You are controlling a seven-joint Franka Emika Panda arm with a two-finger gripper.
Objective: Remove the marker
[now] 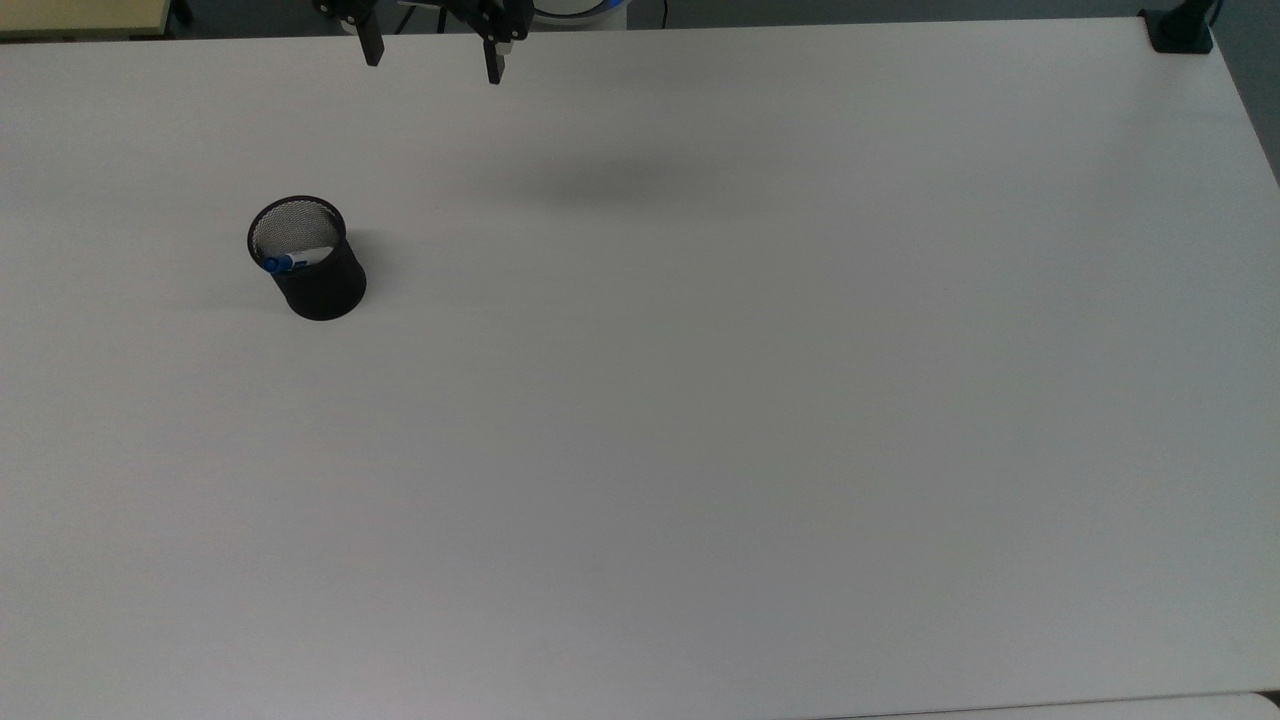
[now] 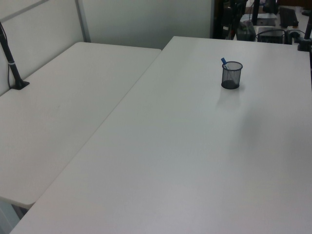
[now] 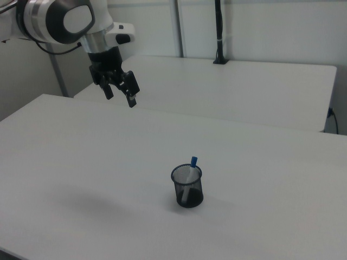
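Observation:
A black mesh cup stands upright on the white table, toward the top view's left. Inside it leans the marker, white-barrelled, its blue cap poking just over the rim. The cup and marker appear near the middle of the right view, and the cup with the marker's blue tip sits far back in the left view. My gripper hangs open high above the table's far edge, well away from the cup. In the right view the gripper is up left of the cup, with nothing between its fingers.
A second white table adjoins the first. A black clamp post stands at the top view's upper right corner, and another post rises at the left view's left. Dark equipment sits behind the table in the left view.

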